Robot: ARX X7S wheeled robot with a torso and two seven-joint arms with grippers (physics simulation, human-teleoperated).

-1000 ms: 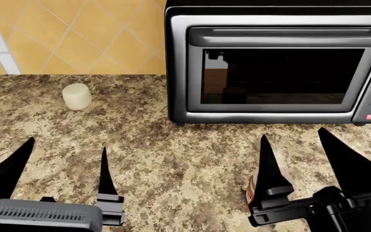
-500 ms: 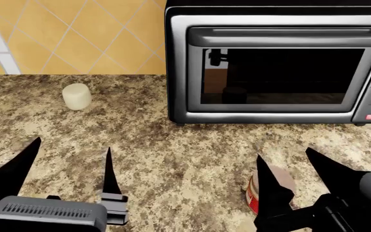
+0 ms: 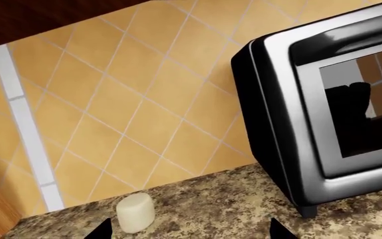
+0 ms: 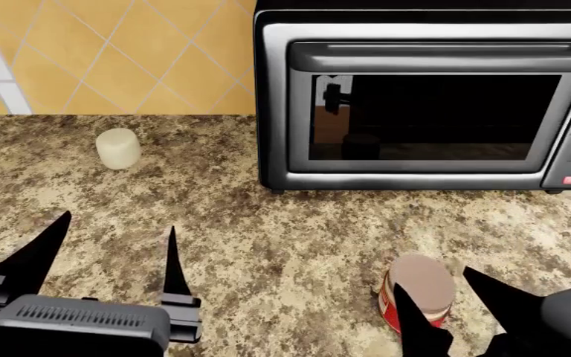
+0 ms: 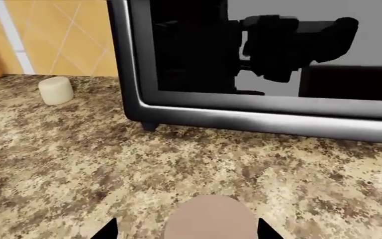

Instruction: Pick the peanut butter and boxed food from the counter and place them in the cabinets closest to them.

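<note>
Leftmost, a small cream-white cylinder [image 4: 118, 148] is seen lying on the speckled granite surface [image 4: 265, 238] near the diamond-tiled wall [image 4: 117, 59], well apart from everything the task concerns. Nearer the camera, the left tool [image 4: 112, 253] is held low over bare stone with its two black tapered fingers spread wide and nothing between them, apparently parked out of the way while the other arm works. Further right, a glossy toaster oven [image 4: 430, 97] with a chrome frame and dark glass door is stood against the wall. In front of it the peanut butter [image 4: 416, 291], a squat round jar with a red label band and a flat tan lid, is stood upright on the surface. The right tool [image 4: 459, 309] is positioned with its fingers parted on either side of the jar, and no grip is yet made; in the right wrist view the lid is framed between the fingertips, which suggests alignment for a closing grasp. The boxed food is not in view.
</note>
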